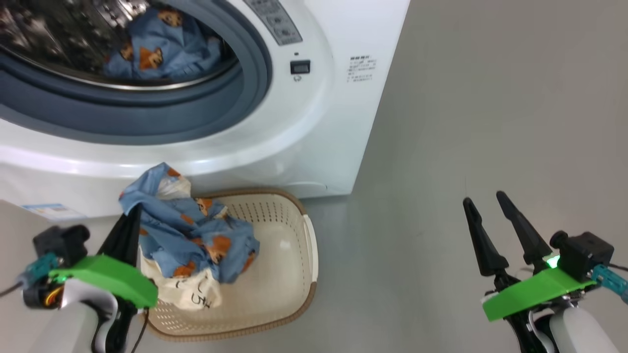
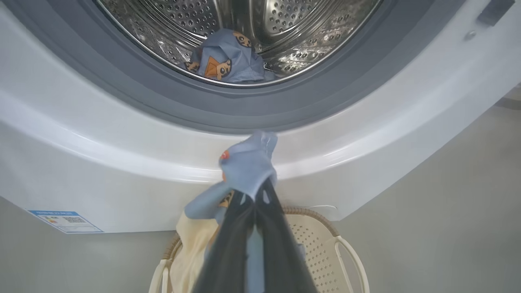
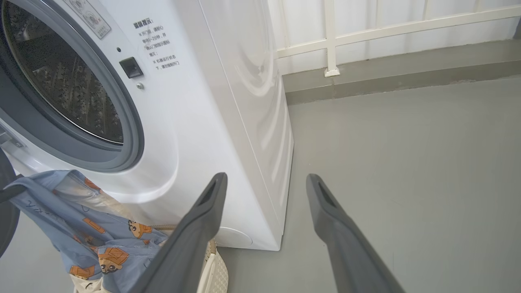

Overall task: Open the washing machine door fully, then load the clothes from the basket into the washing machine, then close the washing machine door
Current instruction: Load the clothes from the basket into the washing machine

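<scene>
Nearest, at the lower left, the left claw [image 1: 131,220] is clamped tight on a fold of the clothes [image 1: 196,235]. These are a blue printed bundle with a cream piece beneath, hanging from the claw down into the basket [image 1: 314,255] on the floor [image 1: 490,122]. At the lower right the right claw [image 1: 483,198] hangs with its fingers spread wide, holding nothing. Behind the basket stands the washing machine [image 1: 314,122], its mouth uncovered. Farther in, one blue garment [image 1: 157,49] lies in the steel drum [image 2: 285,24].

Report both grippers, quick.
Left gripper: shut on clothes.
Right gripper: open, holding nothing.
</scene>
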Available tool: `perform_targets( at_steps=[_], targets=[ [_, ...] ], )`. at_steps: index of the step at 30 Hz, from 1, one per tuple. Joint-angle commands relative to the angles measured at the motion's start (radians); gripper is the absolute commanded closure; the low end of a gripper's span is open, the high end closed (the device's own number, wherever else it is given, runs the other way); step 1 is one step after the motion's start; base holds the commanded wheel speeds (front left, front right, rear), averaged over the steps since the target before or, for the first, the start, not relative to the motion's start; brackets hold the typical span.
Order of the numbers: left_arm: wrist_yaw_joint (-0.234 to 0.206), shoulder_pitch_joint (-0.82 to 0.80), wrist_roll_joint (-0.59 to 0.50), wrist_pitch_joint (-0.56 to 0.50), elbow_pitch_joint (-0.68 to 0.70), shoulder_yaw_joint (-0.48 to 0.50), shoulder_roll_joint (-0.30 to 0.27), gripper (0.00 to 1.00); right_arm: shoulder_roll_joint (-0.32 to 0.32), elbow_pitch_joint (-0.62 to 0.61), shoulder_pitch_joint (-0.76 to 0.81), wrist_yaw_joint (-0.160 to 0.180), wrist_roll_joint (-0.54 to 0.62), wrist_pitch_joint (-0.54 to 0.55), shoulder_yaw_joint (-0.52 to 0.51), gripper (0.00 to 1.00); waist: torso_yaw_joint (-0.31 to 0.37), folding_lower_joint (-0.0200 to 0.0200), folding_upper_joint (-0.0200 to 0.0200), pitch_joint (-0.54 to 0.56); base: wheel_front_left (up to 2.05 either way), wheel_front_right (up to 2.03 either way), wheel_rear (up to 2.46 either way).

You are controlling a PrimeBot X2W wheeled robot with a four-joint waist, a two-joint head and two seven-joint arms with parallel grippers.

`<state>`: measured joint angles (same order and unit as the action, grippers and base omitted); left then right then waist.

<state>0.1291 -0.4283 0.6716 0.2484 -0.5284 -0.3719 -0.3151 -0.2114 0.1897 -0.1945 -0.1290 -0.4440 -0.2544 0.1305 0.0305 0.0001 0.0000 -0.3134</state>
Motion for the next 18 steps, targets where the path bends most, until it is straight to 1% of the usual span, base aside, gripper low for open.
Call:
perform_targets(
  at_steps=[1,6,10,15,18],
  targets=[
    [0.002,0.027,-0.028,0.013,0.047,0.069,-0.027,1.0,-0.013,-0.022,0.027,-0.002,-0.011,-0.007,0.015,0.0,-0.008,-0.0001,0.0,0.045,0.0,0.0,0.0],
    [0.002,0.142,-0.111,0.013,0.163,0.171,-0.007,1.0,-0.017,-0.025,0.059,-0.002,-0.014,-0.007,0.011,0.0,-0.002,-0.0001,0.0,0.076,0.0,0.0,0.0],
    [0.002,0.24,-0.164,0.013,0.261,0.253,0.024,1.0,-0.018,-0.027,0.077,-0.002,-0.016,-0.007,0.006,0.0,0.003,-0.0001,0.0,0.093,0.0,0.0,0.0],
    [0.002,0.349,-0.213,0.013,0.369,0.356,0.086,1.0,-0.016,-0.027,0.091,-0.002,-0.017,-0.007,0.002,0.0,0.011,-0.0001,0.0,0.106,0.0,0.0,0.0],
    [0.002,0.388,-0.234,0.013,0.411,0.389,0.123,1.0,-0.012,-0.029,0.098,-0.002,-0.018,-0.007,0.0,0.0,0.014,-0.0001,0.0,0.11,0.0,0.0,0.0]
  ],
)
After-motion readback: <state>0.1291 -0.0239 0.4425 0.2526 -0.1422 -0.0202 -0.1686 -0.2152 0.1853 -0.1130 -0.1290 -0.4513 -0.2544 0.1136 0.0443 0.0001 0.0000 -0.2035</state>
